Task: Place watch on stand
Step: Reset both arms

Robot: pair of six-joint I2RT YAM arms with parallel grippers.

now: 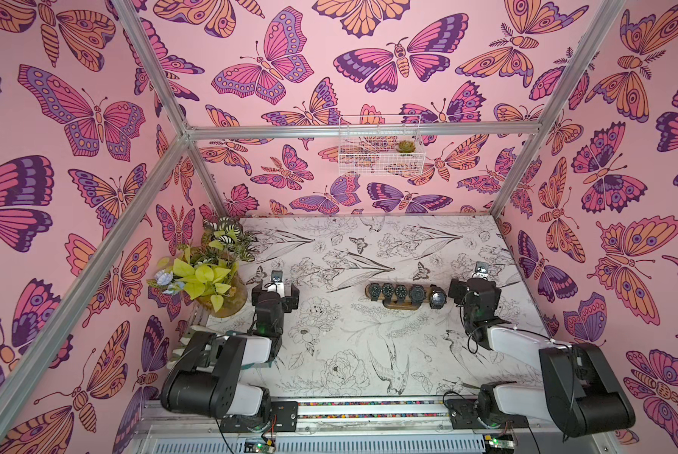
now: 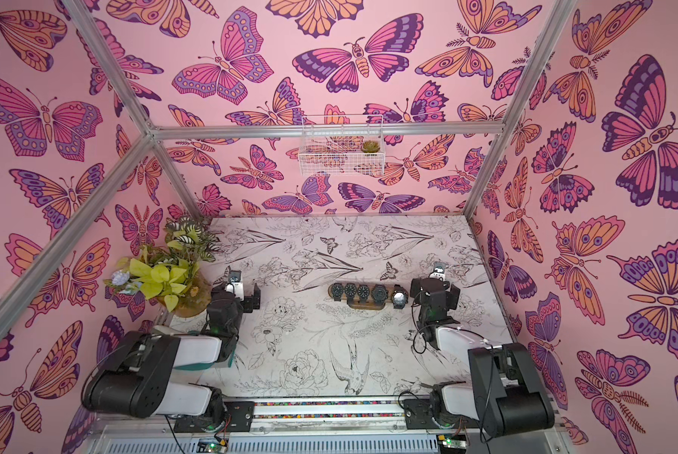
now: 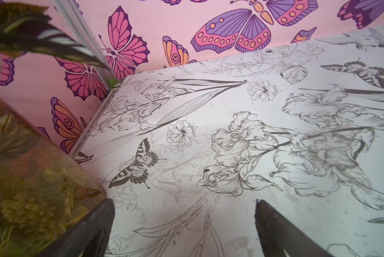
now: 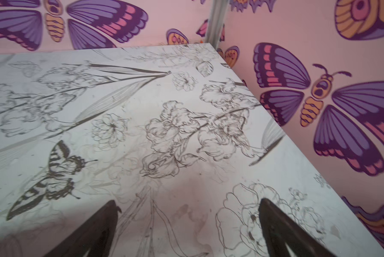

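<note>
- Both arms hover low over the floral-print bench. The left gripper is spread wide with nothing between its fingers, close beside the glass vase of greenery.
- The right gripper is likewise released and empty; only bare bench shows between its fingers in the right wrist view.
- Past the bench's middle and right of centre lies the wooden stand, carrying a row of five dark watches in both top views.
- Four sit evenly along the bar. The end watch rests at the bar's right tip, a little lower and nearer than the rest, just beside the right arm's wrist.
- The placing looks done, so what remains is probably a clean retreat. The right arm should lift straight up and draw away from the stand, because a sideways sweep could clip the end watch.
- Whether that watch's strap sits fully over the rounded end cannot be told from here; a loose seat could slip at the slightest nudge.
- On the far butterfly wall hangs a white wire basket holding a small succulent.
</note>
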